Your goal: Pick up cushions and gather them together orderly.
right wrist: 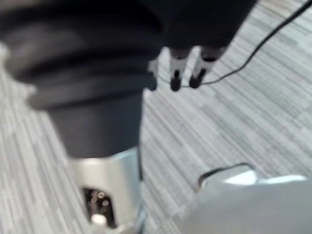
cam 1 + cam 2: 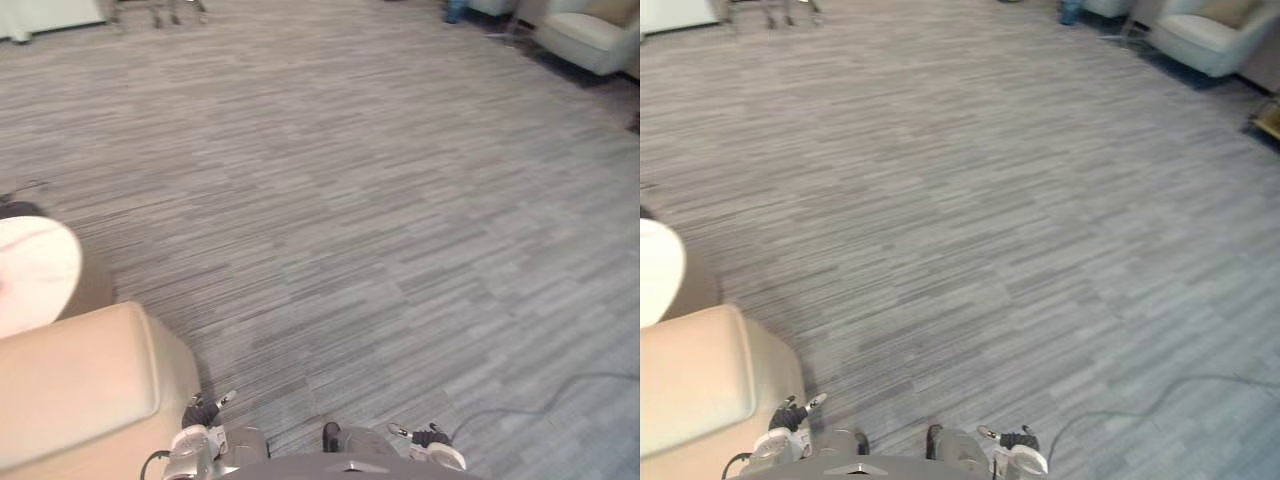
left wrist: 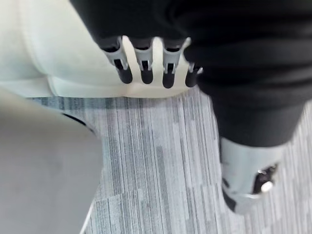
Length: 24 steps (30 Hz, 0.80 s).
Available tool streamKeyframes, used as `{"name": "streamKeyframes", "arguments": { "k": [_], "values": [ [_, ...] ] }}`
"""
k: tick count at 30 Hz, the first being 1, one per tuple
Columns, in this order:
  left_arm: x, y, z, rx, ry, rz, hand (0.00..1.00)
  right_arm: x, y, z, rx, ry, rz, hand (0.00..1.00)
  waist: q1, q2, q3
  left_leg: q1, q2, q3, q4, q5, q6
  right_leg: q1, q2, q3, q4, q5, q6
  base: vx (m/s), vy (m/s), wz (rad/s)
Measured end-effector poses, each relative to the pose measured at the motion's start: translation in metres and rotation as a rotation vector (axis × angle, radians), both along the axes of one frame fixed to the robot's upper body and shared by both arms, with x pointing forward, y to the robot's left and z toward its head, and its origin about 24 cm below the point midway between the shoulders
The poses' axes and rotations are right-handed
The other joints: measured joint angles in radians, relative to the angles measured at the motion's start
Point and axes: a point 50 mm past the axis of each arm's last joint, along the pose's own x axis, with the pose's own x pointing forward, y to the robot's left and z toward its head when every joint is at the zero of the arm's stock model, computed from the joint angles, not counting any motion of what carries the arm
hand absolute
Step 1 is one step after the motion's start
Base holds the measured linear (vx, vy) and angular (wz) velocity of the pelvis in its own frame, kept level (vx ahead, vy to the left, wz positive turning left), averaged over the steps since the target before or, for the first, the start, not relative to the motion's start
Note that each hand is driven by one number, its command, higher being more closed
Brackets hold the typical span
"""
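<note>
Left hand beside beige cushion

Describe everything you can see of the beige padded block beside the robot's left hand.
The beige block sits at the head views' lower left, cut off by the frame edge. It looks smooth and leather-like, with a flat top and rounded corners. It stands on the grey striped carpet. A pale round thing lies just behind it. The left hand, fingers straight, hangs close by its near corner; contact cannot be judged. Cushion or seat part: unclear.
</note>
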Motion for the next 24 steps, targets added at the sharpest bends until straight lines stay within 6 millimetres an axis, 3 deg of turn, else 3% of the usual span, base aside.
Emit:
{"name": "streamKeyframes", "arguments": {
  "k": [1,2,3,5,8,9,11,13,14,15,17,20,21,22,24],
  "values": [
    [0.004,-0.002,0.001,0.005,-0.002,-0.036,0.00,0.013,0.002,0.003,0.005,-0.027,0.012,0.00,-0.015,0.011,0.005,0.047,0.001,0.071,-0.048,0.001,0.002,-0.004,-0.080,-0.246,-0.025,0.017,-0.030,0.19,0.062,-0.91],
    [0.006,-0.002,0.001,0.006,-0.005,-0.041,0.00,0.013,0.002,0.003,0.005,-0.027,0.014,0.00,-0.015,0.013,0.006,0.052,0.001,0.083,-0.053,0.001,0.002,-0.003,-0.095,-0.298,-0.034,0.018,-0.036,0.19,0.048,-1.14],
    [0.006,0.000,0.001,0.012,0.000,-0.045,0.00,0.018,0.004,0.004,0.008,-0.035,0.021,0.00,-0.017,0.016,0.008,0.069,0.000,0.123,-0.068,0.001,0.002,0.008,-0.133,-0.470,-0.075,0.030,-0.071,0.12,0.006,-0.74],
    [0.012,0.000,0.002,0.012,-0.005,-0.051,0.00,0.030,0.000,0.007,-0.009,-0.050,0.050,0.00,-0.021,0.039,0.020,0.094,0.004,0.132,-0.091,0.006,-0.006,0.026,-0.126,-0.584,-0.106,0.063,-0.132,0.22,-0.045,-0.93],
    [0.014,-0.011,0.001,-0.008,-0.006,-0.074,0.00,0.026,-0.016,0.007,-0.048,-0.030,0.044,0.00,-0.031,0.095,0.034,0.111,0.007,0.124,-0.075,0.008,-0.009,0.050,-0.084,-0.540,-0.162,0.064,-0.129,0.21,-0.021,-0.62],
    [0.014,-0.010,0.001,-0.006,-0.005,-0.074,0.00,0.024,-0.017,0.007,-0.048,-0.022,0.043,0.00,-0.031,0.095,0.035,0.103,0.014,0.123,-0.046,0.008,-0.009,0.053,-0.079,-0.529,-0.168,0.064,-0.129,0.15,0.013,-0.56],
    [0.012,-0.008,0.000,0.000,0.002,-0.082,0.00,0.021,-0.017,0.006,-0.044,-0.019,0.030,0.00,-0.030,0.095,0.050,0.046,0.061,0.119,0.165,0.008,-0.010,0.100,-0.053,-0.501,-0.214,0.067,-0.125,0.14,-0.009,-0.40],
    [0.009,-0.012,-0.001,-0.010,0.010,-0.085,0.00,0.020,-0.016,0.005,-0.046,-0.016,0.029,0.00,-0.027,0.112,0.065,-0.022,0.125,0.096,0.397,0.029,-0.010,0.157,-0.015,-0.468,-0.251,0.064,-0.123,0.12,0.041,-0.55],
    [0.010,-0.013,0.000,-0.023,-0.003,-0.067,0.00,0.020,-0.016,0.006,-0.048,-0.019,0.019,0.00,-0.014,0.115,0.080,-0.080,0.143,0.026,0.536,-0.028,0.008,0.187,0.007,-0.423,-0.248,0.033,-0.131,0.13,0.107,-0.73],
    [0.012,-0.013,0.000,-0.022,-0.008,-0.067,0.00,0.021,-0.016,0.006,-0.052,-0.021,0.017,0.00,-0.011,0.116,0.083,-0.101,0.141,0.008,0.557,-0.046,0.008,0.193,0.010,-0.408,-0.248,0.028,-0.131,0.13,0.117,-0.86],
    [0.014,-0.012,0.002,-0.020,-0.024,-0.062,0.00,0.024,-0.015,0.008,-0.052,-0.037,0.007,0.00,-0.003,0.116,0.086,-0.162,0.127,-0.024,0.547,-0.080,-0.001,0.204,0.014,-0.356,-0.250,0.023,-0.130,0.11,0.107,-0.87],
    [0.018,-0.011,0.004,-0.018,-0.045,-0.051,0.00,0.026,-0.015,0.010,-0.053,-0.057,0.001,0.00,0.012,0.118,0.087,-0.239,0.098,-0.058,0.295,-0.073,-0.013,0.208,0.009,-0.259,-0.246,0.003,-0.095,0.17,0.188,-1.00],
    [0.018,-0.011,0.005,-0.018,-0.049,-0.047,0.00,0.026,-0.015,0.010,-0.057,-0.061,-0.001,0.00,0.014,0.120,0.089,-0.250,0.091,-0.080,0.191,-0.052,-0.025,0.212,0.005,-0.230,-0.236,-0.009,-0.075,0.26,0.278,-0.79],
    [0.019,-0.011,0.005,-0.020,-0.053,-0.040,0.00,0.024,-0.015,0.010,-0.057,-0.059,-0.003,0.00,0.019,0.114,0.094,-0.242,0.077,-0.091,0.151,0.022,-0.026,0.221,-0.009,-0.198,-0.226,-0.023,-0.051,0.29,0.295,-0.94],
    [0.017,-0.010,0.004,-0.021,-0.046,-0.033,0.00,0.019,-0.013,0.008,-0.052,-0.049,-0.004,0.00,0.022,0.101,0.080,-0.201,0.034,-0.048,0.097,0.015,-0.005,0.223,-0.028,-0.135,-0.229,-0.028,-0.028,0.28,0.200,-0.55]
  ]
}}
